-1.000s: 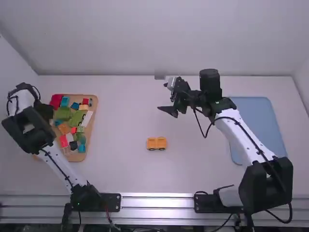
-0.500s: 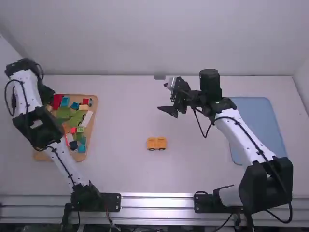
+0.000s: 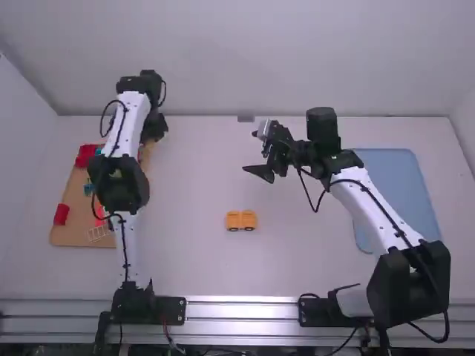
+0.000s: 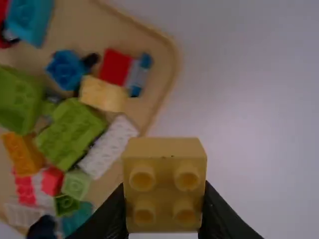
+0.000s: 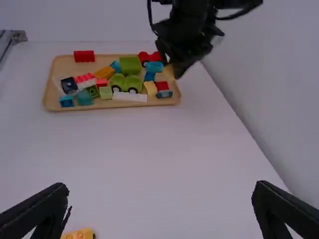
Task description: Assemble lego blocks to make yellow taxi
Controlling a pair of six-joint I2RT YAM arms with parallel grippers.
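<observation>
Moved since the earlier frame: left arm, swung rightwards, its gripper (image 4: 163, 211) now at the far right corner of the wooden tray (image 3: 80, 200); right arm and orange-yellow wheeled piece (image 3: 241, 220), unchanged in place

Left gripper: closed on one yellow four-stud block (image 4: 165, 184), studs towards the wrist camera

Right gripper (image 5: 160, 188): fingers wide apart, nothing between them, beyond the wheeled piece

Wheeled piece: on the bare desk (image 3: 200, 271), between tray and blue mat (image 3: 401, 193), long axis running left to right in the high view, wheels on the side facing the arm bases

Governing relation: piece lies to the right of the left gripper and nearer the bases; right gripper is the closer, but the block is in the left. Next carry, as judged: rightwards and back towards the bases, block squared to that long axis
</observation>
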